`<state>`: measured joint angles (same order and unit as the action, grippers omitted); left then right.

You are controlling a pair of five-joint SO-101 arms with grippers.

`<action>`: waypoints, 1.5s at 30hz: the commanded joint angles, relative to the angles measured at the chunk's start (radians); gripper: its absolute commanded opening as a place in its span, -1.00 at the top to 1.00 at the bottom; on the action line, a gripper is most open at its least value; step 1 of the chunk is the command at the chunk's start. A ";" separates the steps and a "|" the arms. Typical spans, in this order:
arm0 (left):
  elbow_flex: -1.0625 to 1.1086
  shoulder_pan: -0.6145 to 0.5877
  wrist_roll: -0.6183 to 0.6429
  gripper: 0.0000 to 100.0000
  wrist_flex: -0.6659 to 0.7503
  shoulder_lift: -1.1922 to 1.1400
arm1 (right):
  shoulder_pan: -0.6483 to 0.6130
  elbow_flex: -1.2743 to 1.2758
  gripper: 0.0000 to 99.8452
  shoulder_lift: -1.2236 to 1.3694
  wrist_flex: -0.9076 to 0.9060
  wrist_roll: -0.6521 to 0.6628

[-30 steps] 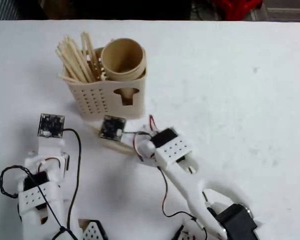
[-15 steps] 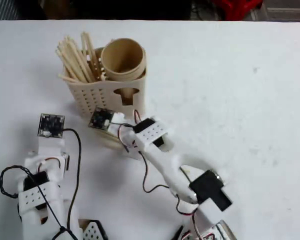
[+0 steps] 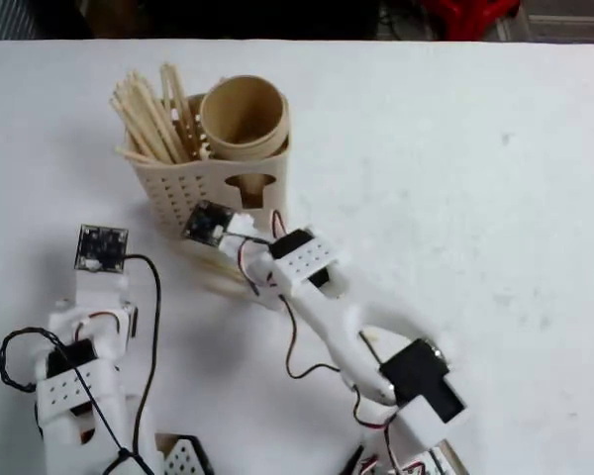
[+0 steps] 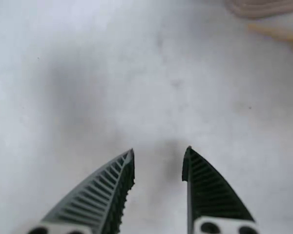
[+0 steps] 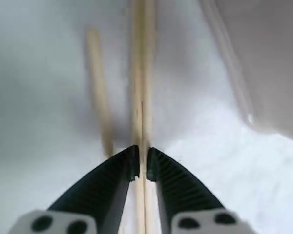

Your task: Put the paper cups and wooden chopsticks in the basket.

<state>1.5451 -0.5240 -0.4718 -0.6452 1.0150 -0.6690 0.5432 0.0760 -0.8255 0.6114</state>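
A perforated cream basket (image 3: pixel 213 193) stands at the back left of the table. It holds a paper cup (image 3: pixel 243 119) and a bunch of wooden chopsticks (image 3: pixel 153 114). My right arm (image 3: pixel 302 267) stretches to the table just in front of the basket. In the right wrist view my right gripper (image 5: pixel 142 163) is shut on a pair of chopsticks (image 5: pixel 141 112) lying on the table, with one more chopstick (image 5: pixel 100 102) beside them. Over bare table, my left gripper (image 4: pixel 158 163) stands open and holds nothing.
The basket's wall (image 5: pixel 263 63) rises close beside the right gripper. Loose chopsticks (image 4: pixel 278 33) lie on the table beyond the left gripper. The left arm (image 3: pixel 84 346) stands at the front left. White table stretches to the right of the basket.
My right arm has swung left and forward, bringing its wrist up to the basket's front. The left arm has kept still.
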 commanded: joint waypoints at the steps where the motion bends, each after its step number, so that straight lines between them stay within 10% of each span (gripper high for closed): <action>1: -0.006 0.010 0.009 0.65 0.015 0.019 | 0.005 -0.002 0.97 -0.097 -0.019 -0.015; 25: -0.006 0.010 0.009 0.65 0.015 0.019 | -0.159 0.203 0.69 -0.217 0.035 -0.009; 45: -0.006 0.010 0.009 0.65 0.015 0.019 | -0.116 0.107 0.97 -0.074 0.007 -0.011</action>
<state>1.5451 -0.5240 -0.4718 -0.6452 1.0150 -0.7887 0.6644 0.0407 -0.7795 0.5961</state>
